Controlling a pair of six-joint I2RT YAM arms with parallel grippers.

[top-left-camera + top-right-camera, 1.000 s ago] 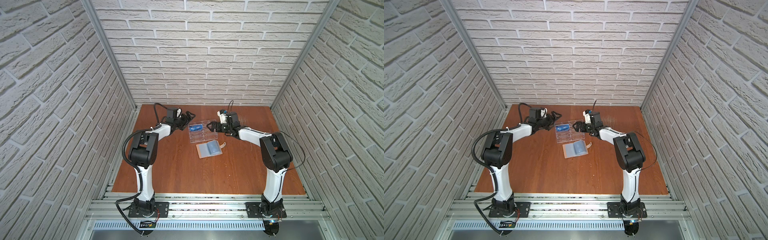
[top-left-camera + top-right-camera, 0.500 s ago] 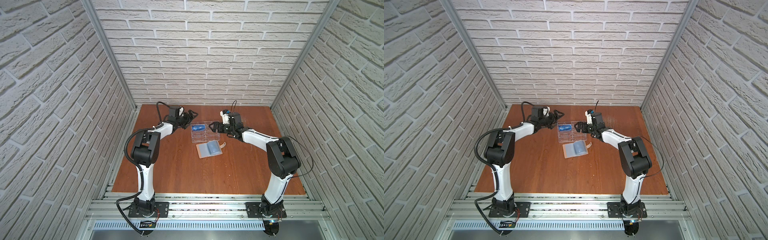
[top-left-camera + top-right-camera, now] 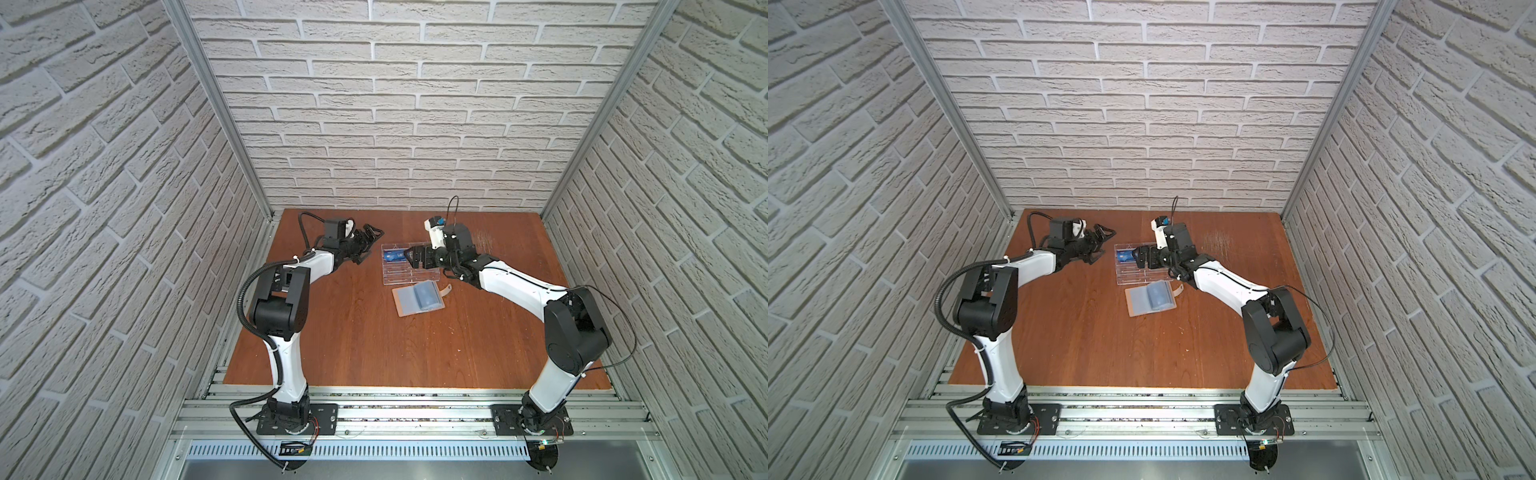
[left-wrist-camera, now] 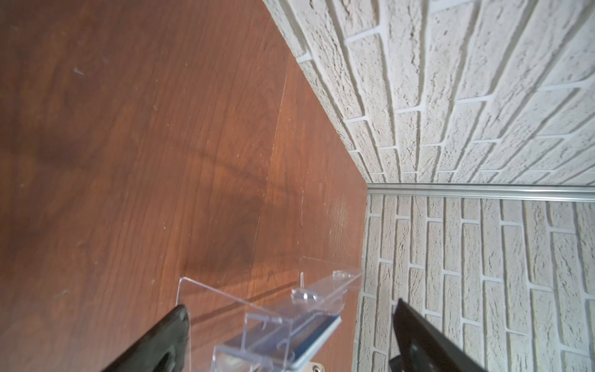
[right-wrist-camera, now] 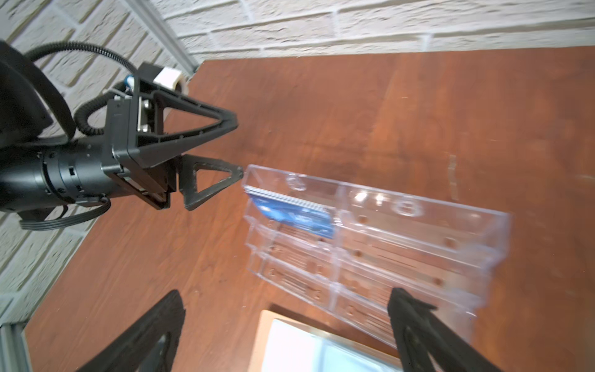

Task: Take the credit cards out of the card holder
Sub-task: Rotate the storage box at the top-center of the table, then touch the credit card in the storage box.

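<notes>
**A:** Where is the card holder (image 3: 417, 297) at this moment?

**B:** It lies open on the table (image 3: 374, 353), just beside the clear rack (image 3: 411, 272), on the side nearer to the arm bases. Its sleeve pages (image 3: 1152, 296) face up, and the small strap (image 3: 446, 289) sticks out toward the right arm's side.

**A:** And the credit cards (image 5: 296, 215)?

**B:** A few blue ones stand in the rack's back row, in the compartment on the left arm's side. Something bluish also shows through the sleeve pages, but I cannot tell if it is a card.

**A:** What do the grippers hold?

**B:** Nothing. The left gripper (image 5: 239, 147) has its fingers spread wide, with one tip very near the rack's corner beside the cards. The right gripper (image 3: 414, 259) hovers over the rack with its jaws wide apart, and it touches nothing that I can see.
</notes>
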